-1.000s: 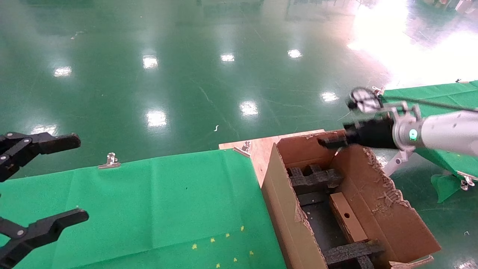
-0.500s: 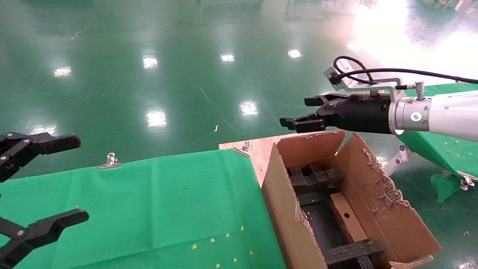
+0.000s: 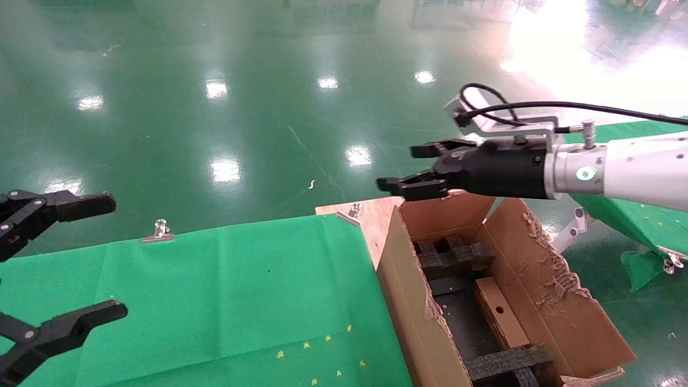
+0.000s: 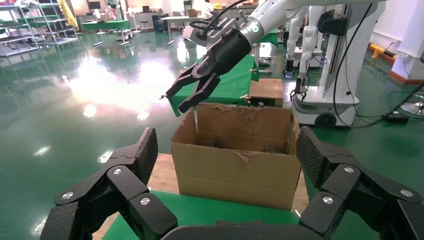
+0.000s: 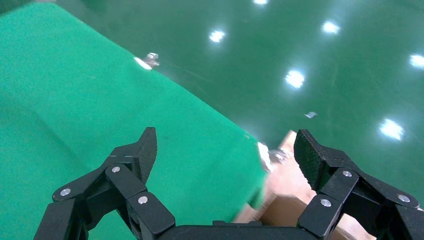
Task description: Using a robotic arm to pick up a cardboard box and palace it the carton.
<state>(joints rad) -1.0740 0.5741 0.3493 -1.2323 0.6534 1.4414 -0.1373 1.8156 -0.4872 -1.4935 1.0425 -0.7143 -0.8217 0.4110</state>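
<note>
Item, far left: my left gripper (image 3: 118, 257), parked above the left end of the green cloth (image 3: 215, 290), its two black fingers spread wide and holding nothing. Item: a metal clip (image 3: 159, 231) on the cloth's far edge, and to its right a bare wooden board (image 3: 376, 212) showing at the cloth's far right corner. Item: the carton (image 3: 564, 317), open, with ragged flaps, standing just right of the cloth, with black foam inserts (image 3: 454, 255) at its far and near ends. Item: the cardboard box (image 3: 497, 317), lying inside the carton on the floor between the foam pieces, hole face up, its long axis running far to near and drifting slightly right toward the near end. Item: the robotic arm (image 3: 634, 172), reaching in from the right, slanting downward; its gripper (image 3: 400, 167) hangs above the carton's far left corner, fingers parted and empty. The box lies below that gripper, nearer and to the right of it, well apart; I judge the placing done. Of all grippers, that one is closest to the box; my left is far across the cloth. Item: my right gripper (image 5: 225, 145), the one on the robotic arm, seen also from its own wrist, near the board, fingers wide, empty.
</note>
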